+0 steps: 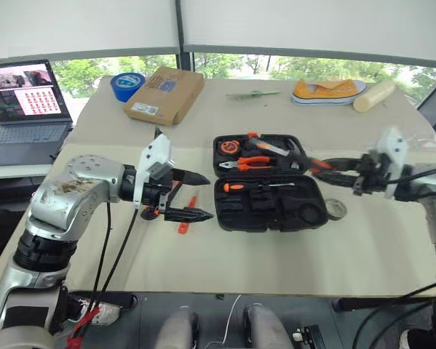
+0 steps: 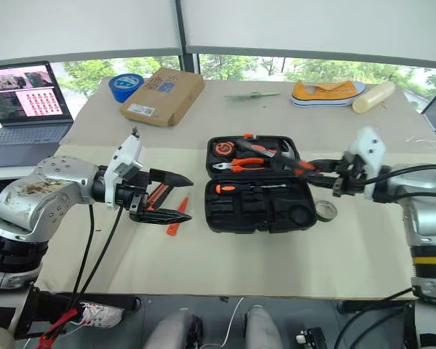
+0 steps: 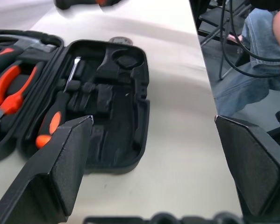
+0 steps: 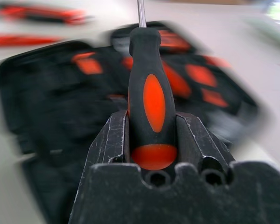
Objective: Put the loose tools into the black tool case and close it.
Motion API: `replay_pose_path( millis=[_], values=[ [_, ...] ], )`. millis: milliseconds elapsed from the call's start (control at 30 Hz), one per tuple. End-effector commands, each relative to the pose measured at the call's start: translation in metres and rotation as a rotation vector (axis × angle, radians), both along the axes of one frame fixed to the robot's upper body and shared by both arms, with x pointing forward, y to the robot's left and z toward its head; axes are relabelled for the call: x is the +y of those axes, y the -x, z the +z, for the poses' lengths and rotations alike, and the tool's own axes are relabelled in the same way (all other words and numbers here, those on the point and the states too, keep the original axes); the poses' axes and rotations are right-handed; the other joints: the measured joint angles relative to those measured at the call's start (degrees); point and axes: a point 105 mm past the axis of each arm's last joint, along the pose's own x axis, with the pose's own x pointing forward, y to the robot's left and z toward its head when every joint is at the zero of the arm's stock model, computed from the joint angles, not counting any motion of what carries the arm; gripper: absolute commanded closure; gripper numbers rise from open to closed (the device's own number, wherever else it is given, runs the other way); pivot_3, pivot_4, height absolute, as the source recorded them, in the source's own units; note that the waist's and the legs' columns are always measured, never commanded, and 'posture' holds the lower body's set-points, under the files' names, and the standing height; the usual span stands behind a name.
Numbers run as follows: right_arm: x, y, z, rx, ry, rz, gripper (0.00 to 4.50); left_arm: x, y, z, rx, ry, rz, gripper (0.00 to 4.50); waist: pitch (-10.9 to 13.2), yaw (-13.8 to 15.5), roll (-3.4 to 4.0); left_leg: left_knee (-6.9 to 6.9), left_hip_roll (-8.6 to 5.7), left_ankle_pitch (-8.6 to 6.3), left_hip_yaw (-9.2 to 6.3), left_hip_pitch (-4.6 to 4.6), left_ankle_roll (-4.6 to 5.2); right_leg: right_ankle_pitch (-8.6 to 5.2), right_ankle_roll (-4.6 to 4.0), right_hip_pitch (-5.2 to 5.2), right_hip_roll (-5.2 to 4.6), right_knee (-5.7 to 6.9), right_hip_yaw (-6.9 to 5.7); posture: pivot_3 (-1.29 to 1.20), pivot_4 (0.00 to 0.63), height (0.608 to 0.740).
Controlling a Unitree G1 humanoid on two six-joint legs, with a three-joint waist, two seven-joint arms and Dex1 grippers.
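The black case (image 1: 270,182) lies open and flat on the table, lid half away from the robot, tray half toward it. One orange-and-black screwdriver (image 1: 260,187) sits in a recess along the tray's far edge, by the hinge, shaft pointing right. A second screwdriver (image 4: 151,98) is clamped by its handle in the right gripper (image 1: 339,166), shaft aimed at the case (handle black with orange ovals). The grey tape ring (image 1: 335,209) lies flat just right of the tray. Left of the case lie the slim orange tester (image 1: 186,218) and the utility knife (image 2: 156,196), partly hidden.
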Motion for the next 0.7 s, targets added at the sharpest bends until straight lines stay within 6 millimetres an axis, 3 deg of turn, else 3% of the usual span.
replay_pose_path(
  millis=[33,133,400,700],
  values=[
    [0.003,-0.009,-0.007,-0.068,0.146,0.103,3.48,-0.004,0.002,0.009,-0.057,-0.004,-0.032,0.0,0.0,0.2,0.0,0.02,-0.03,0.0,0.0,-0.05,0.0,0.02,0.04,-0.01,-0.05,0.0,-0.01,0.0,0.15,0.735],
    [-0.001,-0.022,-0.011,-0.113,0.213,0.113,3.48,-0.004,0.002,0.01,-0.065,-0.007,-0.033,0.0,0.0,0.2,0.0,0.08,-0.08,0.02,0.04,-0.13,-0.04,0.06,0.1,-0.05,-0.1,-0.04,0.0,0.0,0.15,0.735],
    [-0.018,-0.034,-0.017,-0.169,0.331,0.139,3.48,-0.001,0.002,0.011,-0.08,-0.009,-0.013,0.0,0.0,-0.6,0.0,-0.01,-0.03,0.18,0.01,-0.12,-0.31,0.05,0.08,-0.11,-0.05,-0.05,-0.04,0.0,0.15,0.735],
    [-0.022,-0.033,-0.02,-0.172,0.37,0.179,3.48,-0.002,0.0,0.011,-0.093,-0.008,-0.002,0.0,0.0,-0.6,0.01,-0.02,-0.01,0.19,0.01,-0.11,-0.32,0.05,0.08,-0.1,-0.06,-0.02,-0.03,0.0,0.15,0.735]
  ],
)
